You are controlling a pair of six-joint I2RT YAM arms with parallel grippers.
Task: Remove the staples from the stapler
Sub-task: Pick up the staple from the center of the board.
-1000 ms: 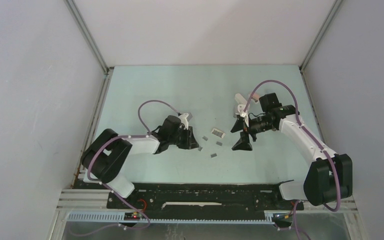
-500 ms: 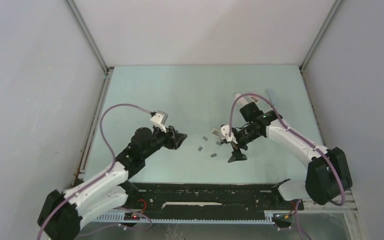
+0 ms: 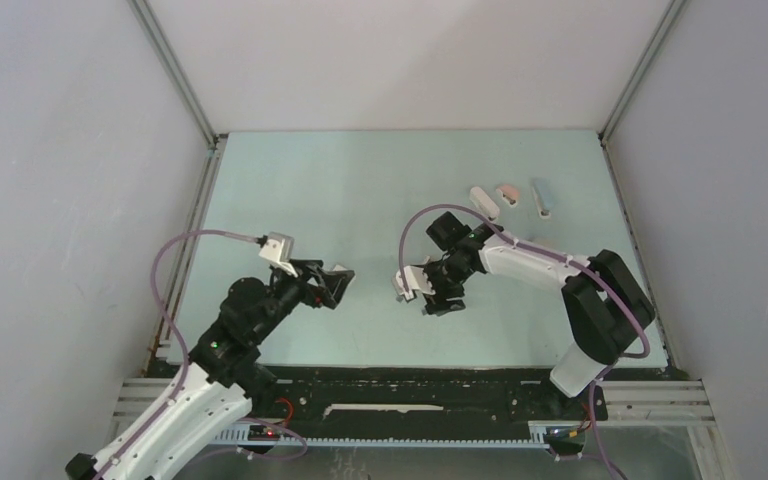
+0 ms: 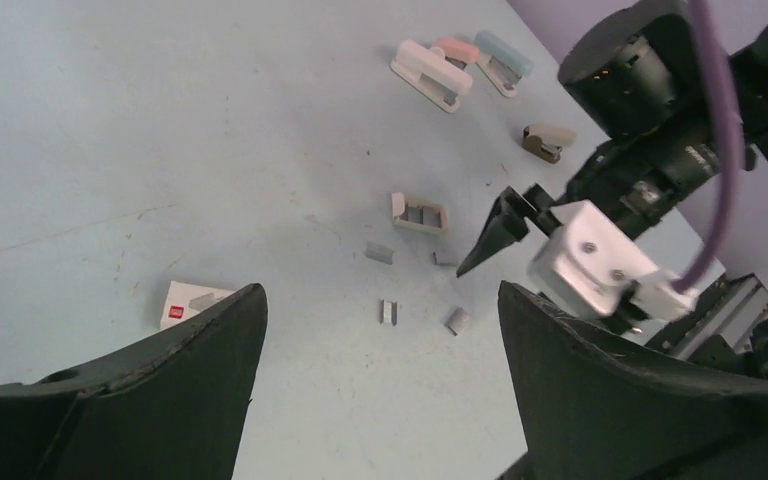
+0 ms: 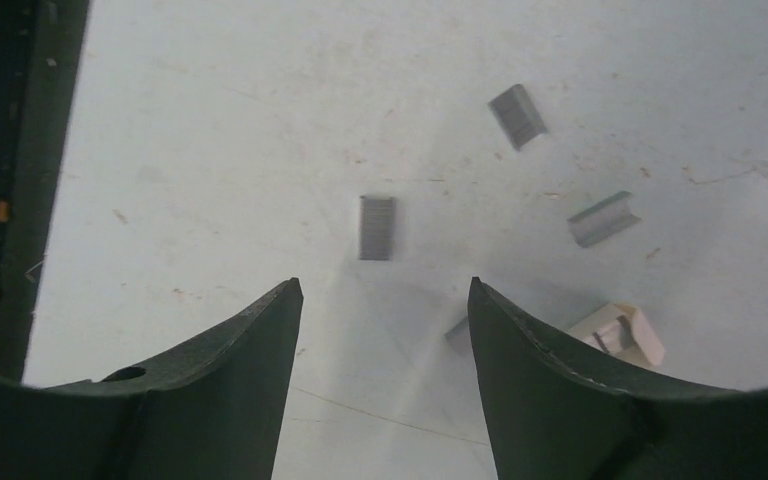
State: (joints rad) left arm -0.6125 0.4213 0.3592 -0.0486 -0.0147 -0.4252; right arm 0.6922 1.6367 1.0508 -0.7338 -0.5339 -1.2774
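Note:
Several short grey staples [image 4: 388,313] lie loose on the pale green table [image 3: 360,190]. In the right wrist view one staple [image 5: 377,227] lies just ahead of my right gripper [image 5: 385,287], which is open and empty; others [image 5: 517,116] lie farther off. From above, my right gripper [image 3: 438,302] covers the staples. Three mini staplers [image 3: 484,200] lie side by side at the back right: white [image 4: 425,72], pink [image 4: 457,50] and blue [image 4: 503,62]. A fourth tan stapler [image 4: 548,140] lies nearer. My left gripper [image 3: 338,283] hangs open and empty left of the staples.
A small beige open-topped piece [image 4: 420,214] lies among the staples, and shows beside my right finger [image 5: 620,335]. A white box with a red mark [image 4: 190,302] lies by my left finger. Metal frame rails [image 3: 185,250] run along the table's sides.
My left arm pulled back to the left and its jaws opened wide. My right gripper swung left and nearer, over the staples, its jaws narrowing somewhat. The back staplers are uncovered.

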